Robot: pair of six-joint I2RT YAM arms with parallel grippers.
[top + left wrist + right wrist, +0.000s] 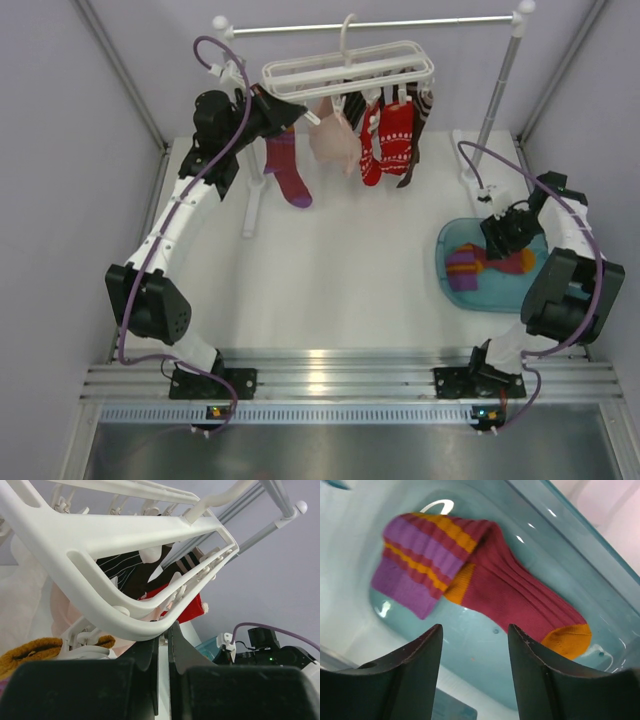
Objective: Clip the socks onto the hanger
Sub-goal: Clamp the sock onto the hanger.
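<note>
The white slatted hanger [345, 68] hangs by its hook from the silver rail. Several socks are clipped under it: a purple-magenta one [288, 170], a pale one [333, 140], red ones [390, 140] and a dark striped one [420, 115]. My left gripper [296, 112] is at the hanger's left end. In the left wrist view its jaws [167, 629] are closed just below the lower rim of the hanger [100, 535]. My right gripper [497, 243] hangs open [475, 627] just above a red, purple and orange sock [510, 595] lying in the teal tray [560, 525].
The silver rail [380, 24] stands on white posts at the back. The teal tray [452, 285] sits at the right of the table. Grey walls close in both sides. The right arm [270, 652] shows in the left wrist view.
</note>
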